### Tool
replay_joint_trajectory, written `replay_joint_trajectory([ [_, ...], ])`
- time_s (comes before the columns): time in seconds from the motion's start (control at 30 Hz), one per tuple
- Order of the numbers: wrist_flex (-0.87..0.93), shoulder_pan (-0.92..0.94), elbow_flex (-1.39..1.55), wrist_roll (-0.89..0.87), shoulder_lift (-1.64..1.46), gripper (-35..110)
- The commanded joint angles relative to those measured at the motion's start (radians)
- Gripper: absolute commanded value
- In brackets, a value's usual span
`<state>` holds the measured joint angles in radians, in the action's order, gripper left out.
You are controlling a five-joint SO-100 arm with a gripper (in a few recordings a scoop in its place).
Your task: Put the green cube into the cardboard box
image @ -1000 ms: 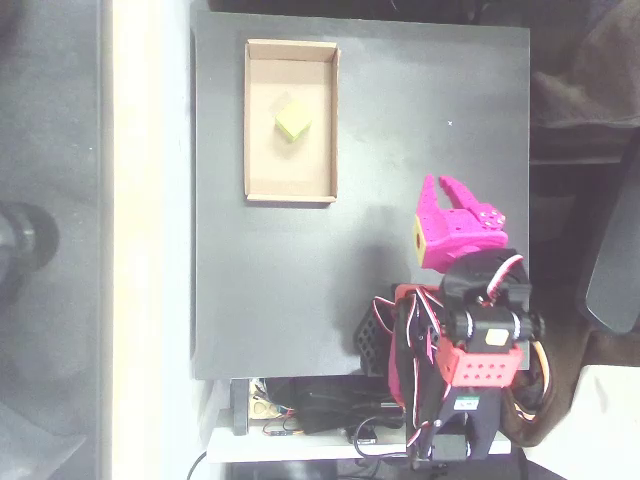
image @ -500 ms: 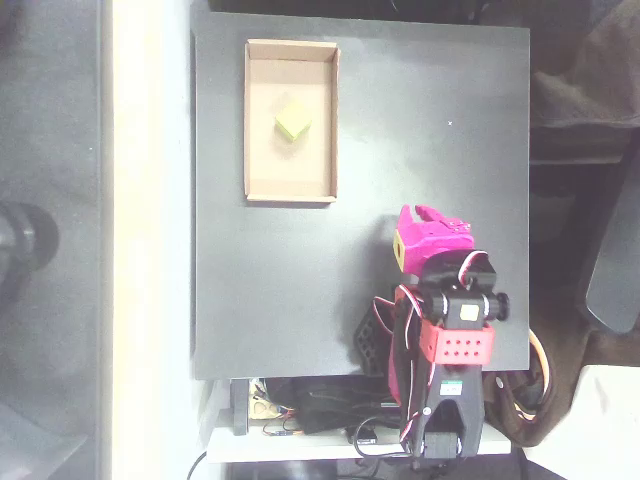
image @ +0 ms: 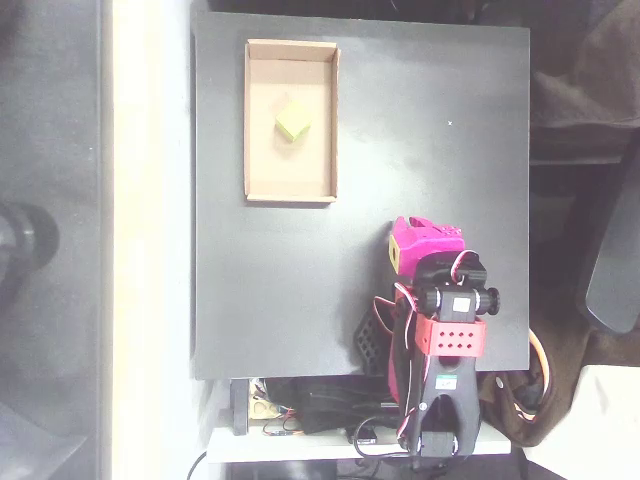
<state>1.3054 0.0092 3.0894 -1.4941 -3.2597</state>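
The arm has pulled back toward its base at the bottom of the overhead view: a second ago the magenta gripper reached out to the right with its fingers spread, and now it sits folded in close above the red and black arm. The green cube has not moved in that time; it lies on the floor of the cardboard box, in the upper half, apart from the walls. The box stands near the top left corner of the black table, well apart from the gripper. From this, the task looks done and the arm appears to be going to rest.

The gripper holds nothing and touches neither cube nor box. Seen from straight above and folded over, its finger tips still show, but I cannot tell how far open they are.
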Motion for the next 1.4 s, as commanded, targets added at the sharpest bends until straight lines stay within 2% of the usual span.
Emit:
replay_joint_trajectory([
  [0.0, 0.018, 0.02, 0.005, -0.009, -0.044, 4],
  [0.47, 0.028, 0.02, 0.069, -0.003, -0.058, 4],
  [0.67, 0.117, 0.02, 0.064, -0.011, -0.081, 4],
  [1.37, 0.118, 0.008, 0.067, -0.002, -0.081, 4],
])
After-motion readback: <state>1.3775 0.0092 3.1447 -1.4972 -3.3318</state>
